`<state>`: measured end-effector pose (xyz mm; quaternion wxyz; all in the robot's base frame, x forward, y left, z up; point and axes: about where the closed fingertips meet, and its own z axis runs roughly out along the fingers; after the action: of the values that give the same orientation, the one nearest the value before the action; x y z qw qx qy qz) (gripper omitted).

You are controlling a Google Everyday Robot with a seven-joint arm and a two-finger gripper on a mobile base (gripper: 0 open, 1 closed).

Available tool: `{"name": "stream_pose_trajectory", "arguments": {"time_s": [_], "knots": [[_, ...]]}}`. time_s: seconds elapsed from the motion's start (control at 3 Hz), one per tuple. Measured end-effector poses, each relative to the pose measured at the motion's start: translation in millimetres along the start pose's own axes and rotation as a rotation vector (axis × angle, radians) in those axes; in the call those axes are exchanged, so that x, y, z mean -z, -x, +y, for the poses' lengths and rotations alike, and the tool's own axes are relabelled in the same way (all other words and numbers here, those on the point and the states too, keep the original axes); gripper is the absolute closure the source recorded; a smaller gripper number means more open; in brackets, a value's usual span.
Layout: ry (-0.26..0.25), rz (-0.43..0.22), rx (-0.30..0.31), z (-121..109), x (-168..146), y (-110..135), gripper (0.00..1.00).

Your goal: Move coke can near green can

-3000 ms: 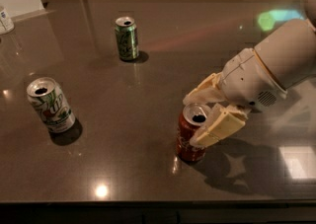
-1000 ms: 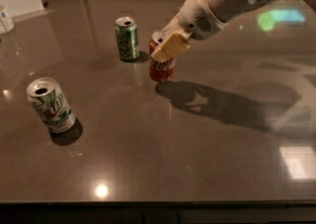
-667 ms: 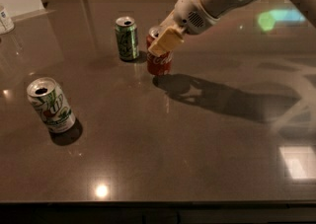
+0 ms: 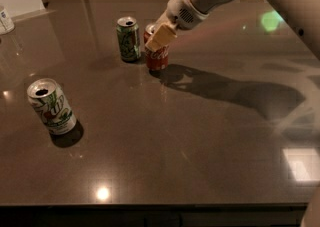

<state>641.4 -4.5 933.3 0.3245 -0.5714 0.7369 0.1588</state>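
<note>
The red coke can (image 4: 157, 57) stands upright on the dark table, just right of the green can (image 4: 129, 39), with a small gap between them. My gripper (image 4: 159, 33) reaches in from the upper right and is shut on the coke can's upper part, one pale finger (image 4: 161, 36) showing in front of it. The can's base rests at or very close to the table surface. The green can stands upright and free.
A mostly white can with a green and red logo (image 4: 50, 106) stands at the front left. A small white object (image 4: 5, 20) sits at the far left edge. My arm's shadow lies across the table (image 4: 210, 146) to the right.
My gripper has carried the coke can from the front right of the table to the back left, down beside the green can.
</note>
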Motion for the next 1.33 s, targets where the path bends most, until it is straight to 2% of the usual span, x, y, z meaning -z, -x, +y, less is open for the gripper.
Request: {"name": "stream_pose_trajectory", "arguments": {"time_s": [0.33,0.67,1.33], "knots": [[0.003,0.004,-0.013,-14.0,-11.9,3.4,1.00],[0.006,0.014,-0.032,-24.6,-20.0,2.4,0.82],[0.036,0.003,-0.068,-34.2,-29.1,-2.6,0.35]]}}
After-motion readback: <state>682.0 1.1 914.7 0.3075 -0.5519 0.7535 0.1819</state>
